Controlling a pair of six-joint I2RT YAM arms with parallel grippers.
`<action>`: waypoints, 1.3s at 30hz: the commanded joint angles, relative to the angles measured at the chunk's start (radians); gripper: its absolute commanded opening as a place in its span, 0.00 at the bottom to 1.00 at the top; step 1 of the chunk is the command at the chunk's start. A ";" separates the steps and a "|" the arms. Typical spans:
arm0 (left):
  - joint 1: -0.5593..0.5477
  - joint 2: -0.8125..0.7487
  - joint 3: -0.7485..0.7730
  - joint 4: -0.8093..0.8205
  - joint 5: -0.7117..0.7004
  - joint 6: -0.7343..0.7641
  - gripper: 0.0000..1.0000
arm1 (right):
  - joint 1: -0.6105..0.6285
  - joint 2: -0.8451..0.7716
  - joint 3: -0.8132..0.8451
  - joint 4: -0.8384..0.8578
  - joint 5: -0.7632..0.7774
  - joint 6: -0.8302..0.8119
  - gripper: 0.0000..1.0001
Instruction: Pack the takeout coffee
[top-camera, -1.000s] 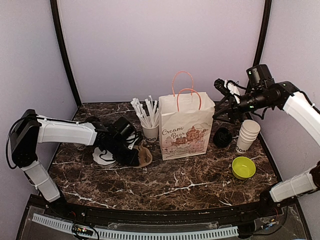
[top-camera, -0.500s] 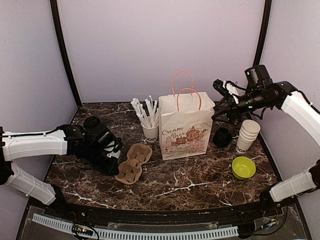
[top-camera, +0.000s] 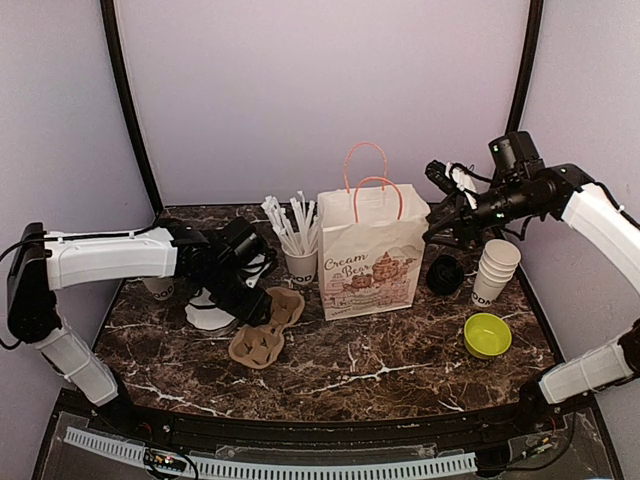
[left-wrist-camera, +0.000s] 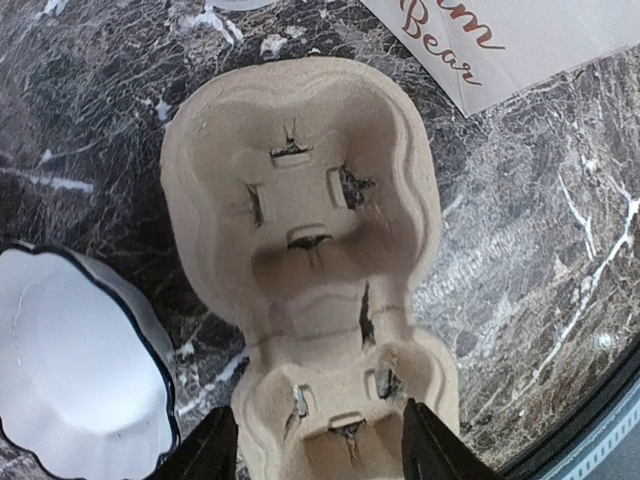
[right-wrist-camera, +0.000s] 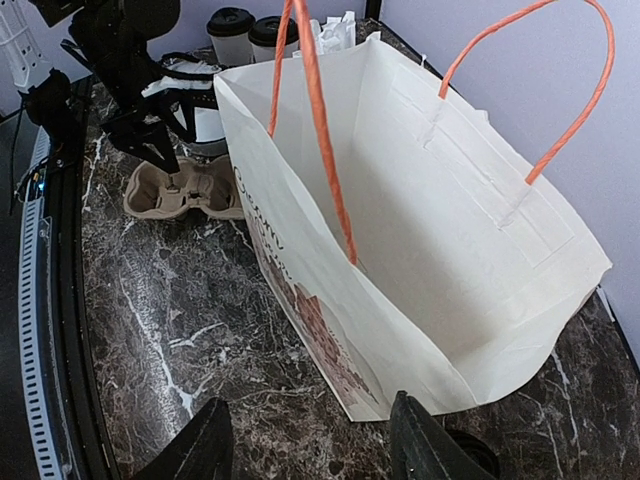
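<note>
Two white coffee cups with black lids (right-wrist-camera: 248, 35) stand at the far left; in the top view only one cup's base (top-camera: 159, 289) shows under my left arm. The brown two-cell cup carrier (top-camera: 264, 326) lies flat left of the white paper bag (top-camera: 372, 256). My left gripper (top-camera: 248, 303) is open just above the carrier (left-wrist-camera: 300, 250), its fingers on either side of the near cell. My right gripper (top-camera: 452, 205) is open and empty, in the air above and to the right of the open bag (right-wrist-camera: 420, 220).
A white dish with a black rim (top-camera: 203, 312) lies by the carrier. A cup of wrapped straws (top-camera: 299, 260) stands left of the bag. A black lid stack (top-camera: 445, 274), a stack of lidless cups (top-camera: 495, 269) and a green bowl (top-camera: 487, 335) are at the right.
The carrier slid toward the front left and now shows in full. My left arm swung away left, then came back over the carrier. The right arm has hardly moved.
</note>
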 joint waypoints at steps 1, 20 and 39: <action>-0.002 0.087 0.071 -0.030 -0.034 0.059 0.60 | -0.003 -0.023 -0.026 0.039 0.004 0.008 0.54; -0.001 0.194 0.125 -0.033 -0.004 0.018 0.49 | -0.004 0.000 -0.030 0.046 0.003 0.004 0.54; -0.001 0.246 0.125 -0.031 0.034 -0.007 0.40 | -0.003 -0.001 -0.038 0.051 0.010 0.004 0.54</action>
